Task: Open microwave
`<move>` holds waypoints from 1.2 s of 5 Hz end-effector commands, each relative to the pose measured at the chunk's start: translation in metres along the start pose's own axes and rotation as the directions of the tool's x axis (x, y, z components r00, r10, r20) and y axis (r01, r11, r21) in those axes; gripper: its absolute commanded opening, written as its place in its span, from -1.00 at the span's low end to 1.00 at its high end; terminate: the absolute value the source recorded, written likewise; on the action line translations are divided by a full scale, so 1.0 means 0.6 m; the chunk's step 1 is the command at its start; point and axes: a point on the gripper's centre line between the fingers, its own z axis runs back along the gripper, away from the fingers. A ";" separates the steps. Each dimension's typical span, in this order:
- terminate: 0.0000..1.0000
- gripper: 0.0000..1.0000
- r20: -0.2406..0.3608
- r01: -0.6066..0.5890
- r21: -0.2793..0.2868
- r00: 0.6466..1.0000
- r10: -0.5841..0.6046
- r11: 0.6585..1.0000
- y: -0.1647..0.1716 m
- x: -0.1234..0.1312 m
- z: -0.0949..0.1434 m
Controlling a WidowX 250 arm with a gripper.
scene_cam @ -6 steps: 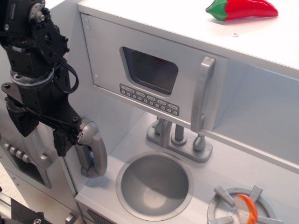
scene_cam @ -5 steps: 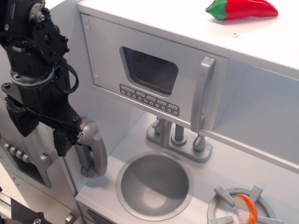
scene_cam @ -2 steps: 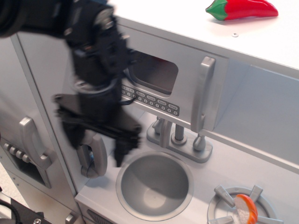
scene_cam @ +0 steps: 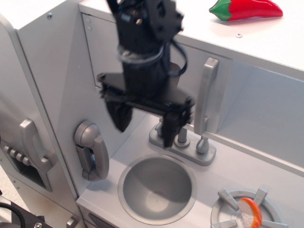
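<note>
The microwave (scene_cam: 102, 52) is a grey box compartment at the top of the toy kitchen, its flat door shut. Its tall vertical silver handle (scene_cam: 207, 95) stands at the door's right edge. My black gripper (scene_cam: 145, 123) hangs in front of the door, covering the window and the buttons. It is open, with one finger (scene_cam: 118, 116) at the left and one (scene_cam: 172, 126) at the right. The right finger is a little left of the handle and not touching it.
A round sink (scene_cam: 157, 187) and a silver tap (scene_cam: 183, 140) lie below the gripper. A toy phone (scene_cam: 92, 152) hangs on the left wall. A red pepper (scene_cam: 244, 9) lies on top. A burner with an orange-and-white piece on it (scene_cam: 247, 211) sits at the bottom right. A lower grey door with a curved handle (scene_cam: 33, 145) is at the left.
The arm has swung from the far left, by the phone, up and to the right. The gripper now hangs in front of the microwave door near the handle. The door stays shut.
</note>
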 end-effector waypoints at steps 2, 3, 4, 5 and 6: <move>-1.00 1.00 0.141 -0.028 -0.058 0.989 0.036 0.998 -0.045 0.088 0.043; -1.00 1.00 0.158 -0.017 -0.053 0.987 0.026 0.998 -0.053 0.105 0.032; -1.00 1.00 0.165 -0.026 -0.054 0.986 0.034 0.998 -0.053 0.126 0.026; -1.00 1.00 0.164 -0.018 -0.053 0.986 0.027 0.998 -0.060 0.137 0.015; -1.00 1.00 0.172 0.000 -0.054 0.985 0.010 0.999 -0.062 0.141 0.015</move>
